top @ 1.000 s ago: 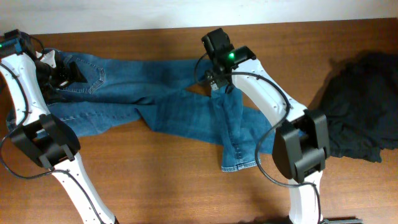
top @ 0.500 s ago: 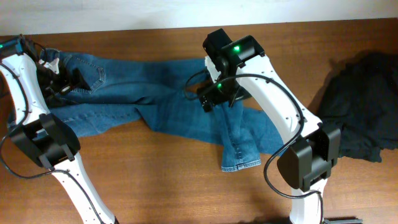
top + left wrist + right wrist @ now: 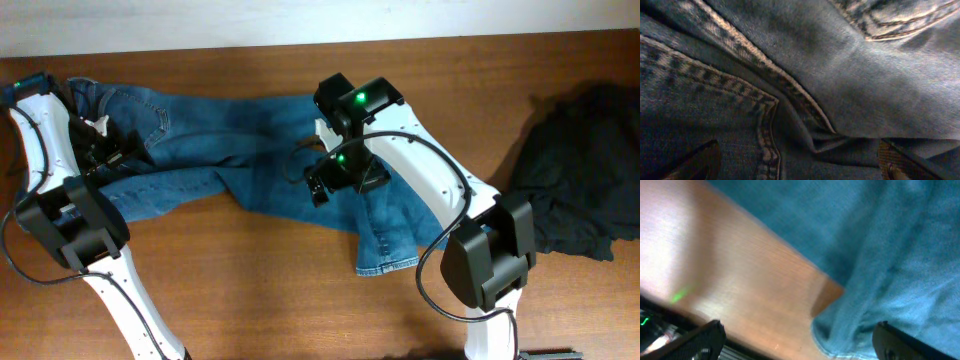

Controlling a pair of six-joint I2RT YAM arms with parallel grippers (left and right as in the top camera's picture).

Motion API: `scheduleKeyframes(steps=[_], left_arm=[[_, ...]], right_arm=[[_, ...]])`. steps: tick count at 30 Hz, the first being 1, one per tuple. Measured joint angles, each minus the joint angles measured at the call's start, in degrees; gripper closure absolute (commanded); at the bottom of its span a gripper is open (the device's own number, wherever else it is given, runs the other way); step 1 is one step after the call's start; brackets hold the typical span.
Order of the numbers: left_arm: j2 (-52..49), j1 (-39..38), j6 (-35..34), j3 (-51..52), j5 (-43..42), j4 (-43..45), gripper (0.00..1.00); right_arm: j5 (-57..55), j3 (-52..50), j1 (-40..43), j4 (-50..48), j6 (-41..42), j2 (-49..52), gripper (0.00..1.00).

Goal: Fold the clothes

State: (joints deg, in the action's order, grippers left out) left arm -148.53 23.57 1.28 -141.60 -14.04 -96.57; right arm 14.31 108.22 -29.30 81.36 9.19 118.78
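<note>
Blue denim jeans (image 3: 250, 160) lie spread across the table, waist at the far left and one leg hem (image 3: 385, 262) near the front. My left gripper (image 3: 118, 150) hovers open over the waist and pocket area. In the left wrist view its fingers (image 3: 702, 162) stand wide apart just above stitched seams (image 3: 765, 112), holding nothing. My right gripper (image 3: 318, 185) is open over the lower edge of the legs. The right wrist view shows a denim edge (image 3: 875, 280) between its spread fingertips (image 3: 705, 340), beside bare wood. A black garment (image 3: 580, 170) lies crumpled at the right.
Brown wooden table (image 3: 250, 290) with a pale wall along the back edge. Both white arm bases stand near the front edge, the right one (image 3: 490, 250) closer to the jeans' hem.
My right gripper has swung from the upper edge of the jeans down and left to their lower edge. The left gripper has shifted slightly down and right. Both stay open.
</note>
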Motion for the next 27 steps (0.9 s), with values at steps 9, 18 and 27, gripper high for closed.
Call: scheduleKeyframes(steps=[9, 18, 27], left_arm=[[0.00, -0.22, -3.56, 3.39, 10.05, 0.20, 0.01], [0.00, 0.90, -8.46, 3.39, 18.12, 3.06, 0.01], [0.00, 5.01, -12.48, 3.39, 26.47, 3.17, 0.01]], right_arm=[[-4.17, -3.54, 3.98, -2.80, 7.39, 0.00, 0.01], [0.85, -5.68, 1.88, -3.87, 7.04, 0.00, 0.01], [3.13, -6.45, -0.37, -6.47, 6.84, 0.00, 0.01]])
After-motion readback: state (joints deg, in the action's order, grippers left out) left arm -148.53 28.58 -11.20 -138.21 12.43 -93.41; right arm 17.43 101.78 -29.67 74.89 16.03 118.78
